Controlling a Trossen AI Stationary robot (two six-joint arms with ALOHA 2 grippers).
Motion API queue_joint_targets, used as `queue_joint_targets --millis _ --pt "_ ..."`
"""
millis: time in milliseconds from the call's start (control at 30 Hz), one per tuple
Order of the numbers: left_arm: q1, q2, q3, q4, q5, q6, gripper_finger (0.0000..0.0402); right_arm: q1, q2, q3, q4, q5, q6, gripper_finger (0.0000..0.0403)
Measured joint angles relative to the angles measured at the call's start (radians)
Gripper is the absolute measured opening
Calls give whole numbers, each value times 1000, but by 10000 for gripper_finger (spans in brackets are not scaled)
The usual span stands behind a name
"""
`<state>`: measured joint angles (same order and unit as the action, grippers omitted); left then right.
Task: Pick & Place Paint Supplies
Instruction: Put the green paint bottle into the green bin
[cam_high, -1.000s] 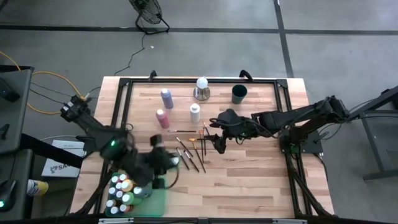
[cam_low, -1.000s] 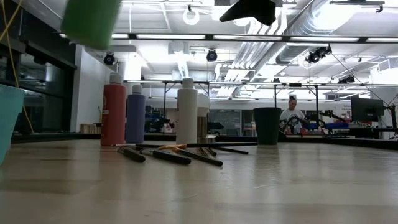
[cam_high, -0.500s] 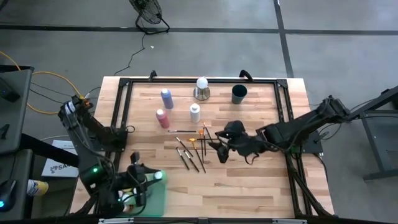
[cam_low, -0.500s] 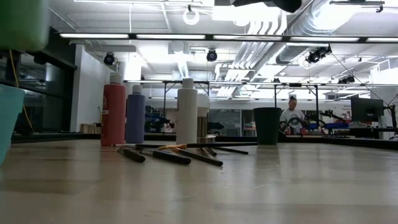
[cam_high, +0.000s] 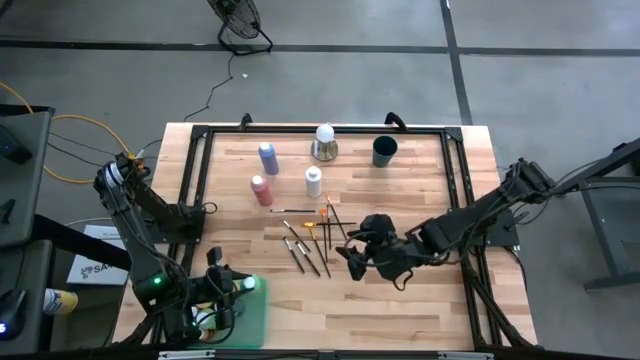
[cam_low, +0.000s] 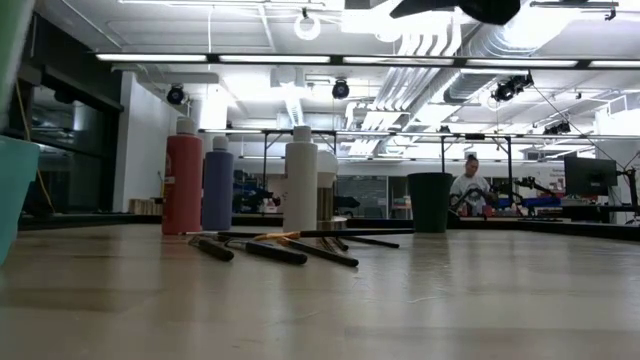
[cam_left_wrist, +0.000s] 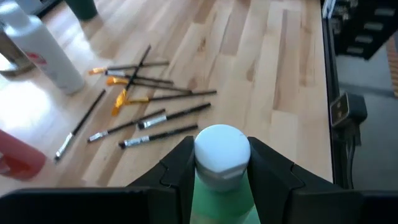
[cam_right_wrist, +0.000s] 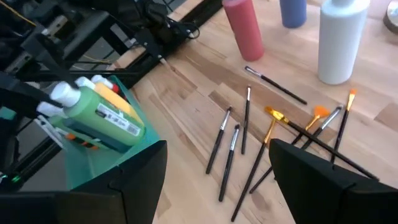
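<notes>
- Two arms: left gripper (cam_high: 232, 290), lower left of the high view, clamps a green paint bottle (cam_left_wrist: 219, 186) above the teal bin (cam_high: 252, 322).
- Right gripper (cam_high: 352, 262) hangs spread wide, holding nothing, beside the brushes (cam_high: 308, 240) at centre.

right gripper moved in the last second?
Yes. In the high view the right gripper has pulled back from beside the brushes toward the table's near edge, away from the white bottle.
</notes>
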<state>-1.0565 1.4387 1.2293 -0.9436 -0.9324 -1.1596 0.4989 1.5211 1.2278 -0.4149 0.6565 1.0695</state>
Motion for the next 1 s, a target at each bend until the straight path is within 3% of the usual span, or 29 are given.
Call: queue_joint_targets --millis 633,1000 --pt "0 0 -139 84 34 -82 112 1 59 0 24 -4 35 275" --pt "0 0 -145 95 13 -78 112 1 59 0 30 -4 34 275"
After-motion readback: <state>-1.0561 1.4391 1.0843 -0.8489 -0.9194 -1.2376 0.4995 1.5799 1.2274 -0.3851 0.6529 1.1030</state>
